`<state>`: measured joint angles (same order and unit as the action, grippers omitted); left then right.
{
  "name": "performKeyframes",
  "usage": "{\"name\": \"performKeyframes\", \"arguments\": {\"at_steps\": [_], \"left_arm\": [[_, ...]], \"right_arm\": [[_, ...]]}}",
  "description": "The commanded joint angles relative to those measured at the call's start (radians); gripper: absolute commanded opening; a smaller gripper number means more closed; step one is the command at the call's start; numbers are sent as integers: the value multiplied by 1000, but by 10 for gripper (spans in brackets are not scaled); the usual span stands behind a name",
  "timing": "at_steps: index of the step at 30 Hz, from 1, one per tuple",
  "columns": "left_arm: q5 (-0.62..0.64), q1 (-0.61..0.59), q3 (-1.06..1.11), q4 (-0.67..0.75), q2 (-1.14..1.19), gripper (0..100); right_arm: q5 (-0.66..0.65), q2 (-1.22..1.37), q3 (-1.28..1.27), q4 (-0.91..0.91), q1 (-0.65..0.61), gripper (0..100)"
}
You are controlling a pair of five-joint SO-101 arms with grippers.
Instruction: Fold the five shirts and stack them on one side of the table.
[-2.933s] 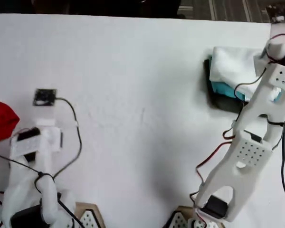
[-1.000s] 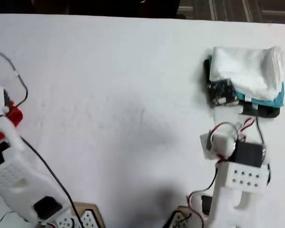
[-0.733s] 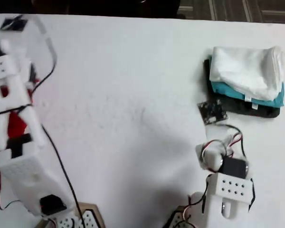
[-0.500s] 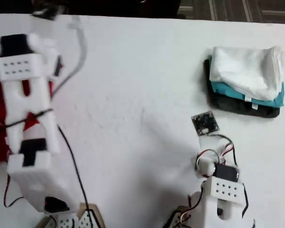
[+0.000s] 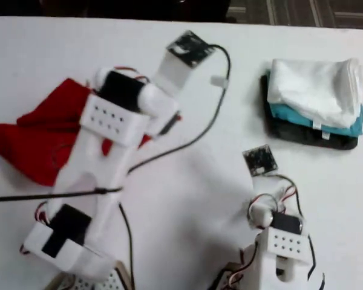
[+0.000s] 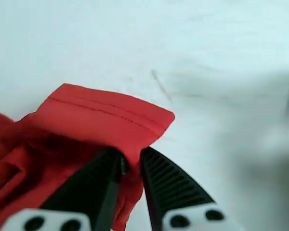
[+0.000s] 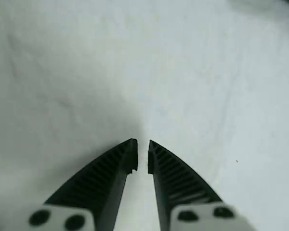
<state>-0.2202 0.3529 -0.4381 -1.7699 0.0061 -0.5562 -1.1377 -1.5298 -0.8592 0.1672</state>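
Left gripper pinches red shirt at hemmed edge; right gripper idle.

Left fingers are clamped on a fold of cloth just behind the stitched hem, and the rest of the shirt lies bunched on the table behind the gripper. Gripping the edge probably lets the shirt be pulled flat for folding. Right fingers are pressed nearly together on nothing, low over bare table, likely parked clear. The folded stack, white over teal over black, sits ahead of the right gripper and well apart from the left, so it is out of the working space.
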Motion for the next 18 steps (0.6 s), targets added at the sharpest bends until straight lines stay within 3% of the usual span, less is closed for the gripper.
{"name": "performKeyframes", "arguments": {"at_steps": [1, 7, 13, 18], "left_arm": [[3, 75, 1, -20, -61, 25], [3, 92, 12, -20, -107, 29], [-11, 100, 193, -18, -114, 185], [-98, 35, 305, -15, -114, 188]], "right_arm": [[-3, -19, 6, 16, 8, 46], [-3, -19, 5, 16, 8, 46], [-3, -18, 5, 19, 8, 46], [-3, -18, 5, 19, 8, 46]]}}
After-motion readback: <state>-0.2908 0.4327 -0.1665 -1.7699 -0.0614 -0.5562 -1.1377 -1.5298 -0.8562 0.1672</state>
